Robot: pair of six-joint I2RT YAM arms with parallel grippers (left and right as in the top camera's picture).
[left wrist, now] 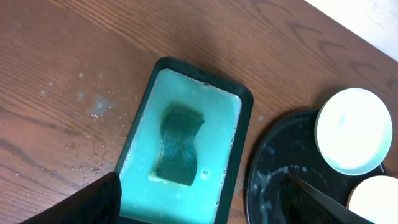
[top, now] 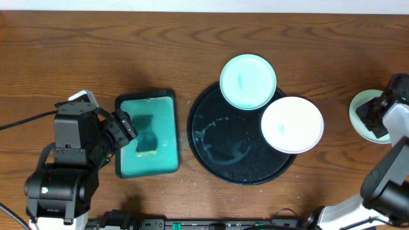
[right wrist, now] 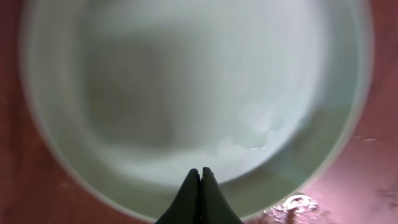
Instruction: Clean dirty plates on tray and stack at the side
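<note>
The black tray holds a mint-green plate at its far rim and a white plate on its right rim. A second mint-green plate lies on the table at the far right. My right gripper is over it; in the right wrist view its fingers are pressed together, empty, just above this plate. My left gripper is open and empty over the left edge of the teal tray. The left wrist view shows the black tray, the mint-green plate and the white plate.
A teal rectangular tray with a dark rim lies left of the black tray and holds a green sponge in milky water. It shows in the left wrist view with the sponge. Water droplets speckle the wood around it.
</note>
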